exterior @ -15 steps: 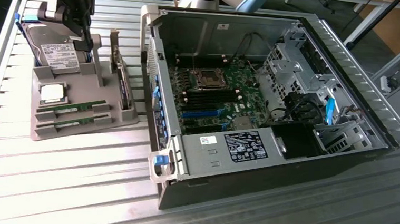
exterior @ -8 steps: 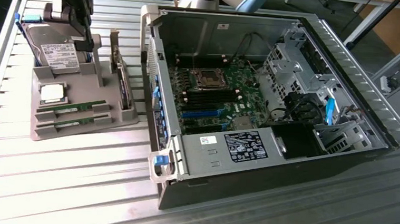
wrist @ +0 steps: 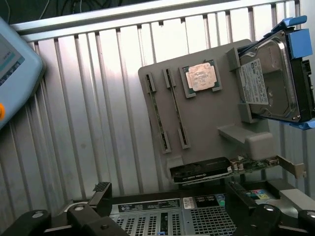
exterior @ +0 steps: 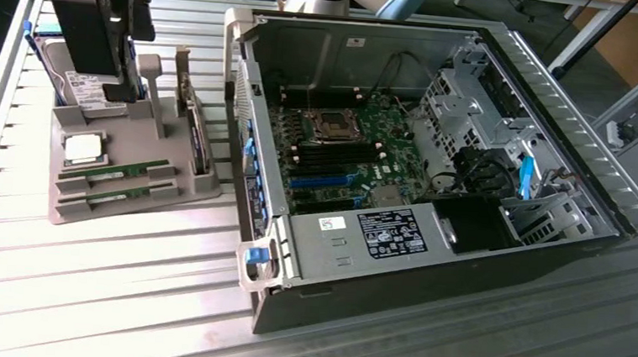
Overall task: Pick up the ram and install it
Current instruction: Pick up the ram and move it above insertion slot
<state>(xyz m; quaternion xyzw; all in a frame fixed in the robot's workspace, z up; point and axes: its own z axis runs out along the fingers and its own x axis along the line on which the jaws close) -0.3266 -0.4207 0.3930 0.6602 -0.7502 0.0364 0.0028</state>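
Ram (wrist: pixel 177 109) is seen seated on edge in a slot of the grey holder tray (wrist: pixel 211 118), at the tray's end farthest from the hard drive (wrist: pixel 268 81), and a second stick (wrist: pixel 157 113) is parked in the neighbouring slot, just beside it and closer to that end's edge. No contact is made with either stick at this moment. The CPU chip (wrist: pixel 202 77) is laid flat between the sticks and the hard drive, which is propped upright in its blue bracket (wrist: pixel 295 29) at the opposite end, a white label carried on its face. A graphics card (wrist: pixel 206 171) is stood along the tray's edge nearest the computer case (exterior: pixel 400 310). The tray is set on the slatted metal table (exterior: pixel 99 281), at the exterior view's left of the open case, whose motherboard (exterior: pixel 333 150) is exposed. The gripper (wrist: pixel 169 191) is held above the tray, well apart from the ram, with its fingers (wrist: pixel 101 189) spread wide
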